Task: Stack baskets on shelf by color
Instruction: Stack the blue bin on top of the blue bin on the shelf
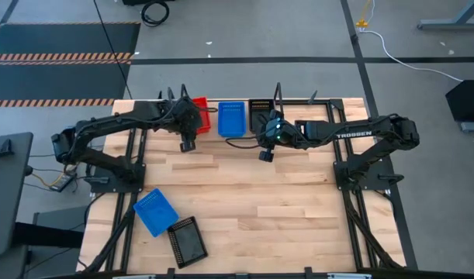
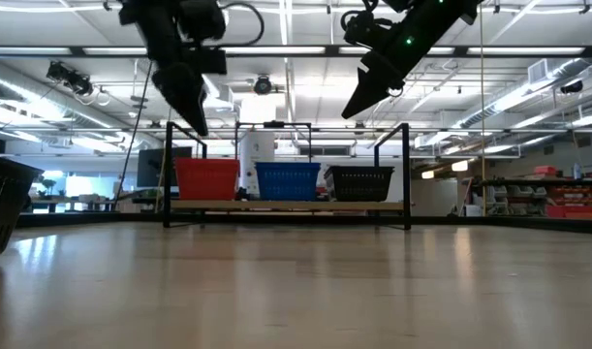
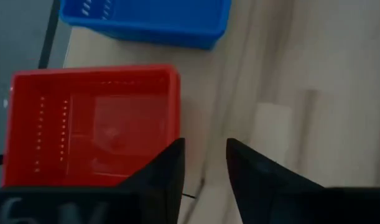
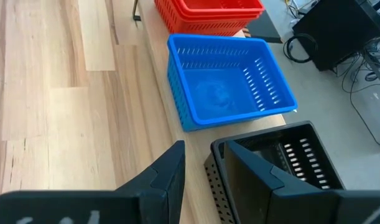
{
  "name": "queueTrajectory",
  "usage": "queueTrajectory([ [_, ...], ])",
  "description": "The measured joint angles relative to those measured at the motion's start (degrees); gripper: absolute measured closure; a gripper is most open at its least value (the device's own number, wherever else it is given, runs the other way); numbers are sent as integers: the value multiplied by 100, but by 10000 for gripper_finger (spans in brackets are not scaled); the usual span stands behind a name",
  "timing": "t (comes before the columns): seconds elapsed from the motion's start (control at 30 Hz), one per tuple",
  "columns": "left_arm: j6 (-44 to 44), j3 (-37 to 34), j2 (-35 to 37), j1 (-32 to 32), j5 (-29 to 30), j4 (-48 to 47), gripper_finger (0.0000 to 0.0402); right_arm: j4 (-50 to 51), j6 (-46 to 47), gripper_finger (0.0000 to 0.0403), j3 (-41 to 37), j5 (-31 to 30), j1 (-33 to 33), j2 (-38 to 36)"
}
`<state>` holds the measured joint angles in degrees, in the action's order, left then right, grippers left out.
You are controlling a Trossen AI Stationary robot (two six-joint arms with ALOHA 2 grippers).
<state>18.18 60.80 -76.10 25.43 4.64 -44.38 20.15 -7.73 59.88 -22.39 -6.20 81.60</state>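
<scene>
The shelf [image 2: 286, 205] stands along the table's far edge. On it sit a red stack [image 2: 206, 179], a blue basket [image 2: 287, 180] and a black one [image 2: 360, 181], left to right. My left gripper [image 1: 188, 146] hovers above the table just near of the red basket [image 3: 93, 124]; it is empty, with a narrow gap between its fingers. My right gripper [image 1: 265, 156] hangs high in front of the black basket [image 4: 283, 162], also empty and narrowly open. A loose blue basket [image 1: 155, 211] and a loose black basket [image 1: 187, 240] rest on the table's near left.
The arms' black frames [image 1: 120, 174] [image 1: 361, 174] stand on the table at left and right. The shelf's wire uprights [image 2: 167, 174] [image 2: 407, 174] rise at its ends. Bare wood lies between the shelf and the near edge at the table's middle and right.
</scene>
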Motion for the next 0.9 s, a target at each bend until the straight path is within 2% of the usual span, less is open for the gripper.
queueTrajectory([
  [0.1, -627, 420, 16, -358, 38, -467, 274, 2, 2, 284, 0, 0, 0, 0],
  [0.2, -1887, 695, 17, -782, 332, -909, 277, 9, 15, 284, 0, 0, 0, 0],
  [0.5, -5021, 712, 3, -2275, 417, -2982, 272, -11, 26, 284, 0, 198, 0, 0],
  [0.67, -6497, 712, 3, -3245, 416, -3356, 271, -90, 26, 284, 0, 405, 0, 0],
  [0.9, -8206, 710, 3, -4513, 418, -3370, 271, -86, 18, 284, 0, 777, 4, 0],
])
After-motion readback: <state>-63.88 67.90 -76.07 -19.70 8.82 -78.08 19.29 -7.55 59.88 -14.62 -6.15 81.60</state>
